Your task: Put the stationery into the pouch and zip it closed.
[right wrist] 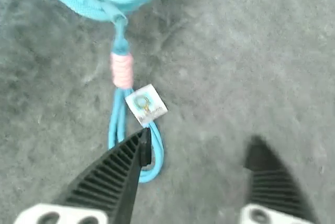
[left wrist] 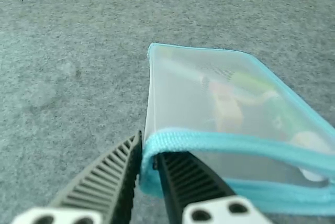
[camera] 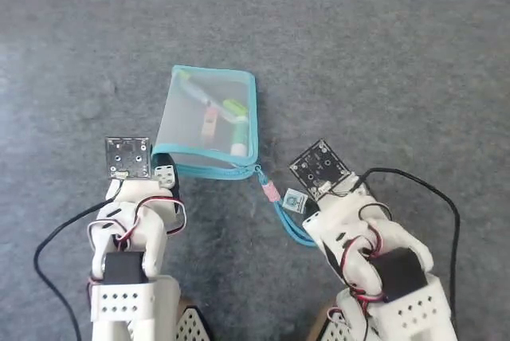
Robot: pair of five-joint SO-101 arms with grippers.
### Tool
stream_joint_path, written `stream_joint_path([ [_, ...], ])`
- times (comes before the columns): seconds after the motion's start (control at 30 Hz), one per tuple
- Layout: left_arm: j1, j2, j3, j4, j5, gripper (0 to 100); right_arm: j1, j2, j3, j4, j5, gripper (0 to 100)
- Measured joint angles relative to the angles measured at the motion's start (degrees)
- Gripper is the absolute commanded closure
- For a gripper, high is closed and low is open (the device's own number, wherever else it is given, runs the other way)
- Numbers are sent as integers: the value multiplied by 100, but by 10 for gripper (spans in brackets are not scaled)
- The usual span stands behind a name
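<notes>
pouch (camera: 203,110): see-through with a blue edge. It lies flat on the grey mat (camera: 382,62), in the middle of the high view.
stationery (camera: 237,107): a few pens and small bits, green, white and orange. They are all inside the pouch.
left gripper (left wrist: 148,150): at the lower left of the high view. It is squeezed tight on the pouch's lower left corner. Its black fingers (left wrist: 183,174) pinch the blue edge from both sides.
right gripper (right wrist: 201,148): at the lower right of the high view. Its fingers are spread wide apart and hold nothing. One finger is above the loop of the cord.
zip puller (camera: 256,170): it sits at the pouch's lower right corner.
cord (camera: 280,212): blue and thin. It runs from the zip puller down and right to the right gripper.
pink bead (right wrist: 121,69): on the cord, near the zip puller.
tag (right wrist: 146,105): small, white and square. It hangs on the cord just below the pink bead.
</notes>
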Motion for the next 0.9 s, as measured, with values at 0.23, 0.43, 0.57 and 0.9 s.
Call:
stream_joint_path([
  [0.23,35,0,0,0,0,987,0,466,-923,185,0,538],
  [0.43,281,0,79,0,0,987,-870,2470,-976,-853,0,538],
  [0.57,299,0,79,0,0,987,-1160,3745,-976,-1925,-527,537],
  [0.9,308,0,79,-158,0,987,-1240,5143,-976,-3165,-1204,537],
])
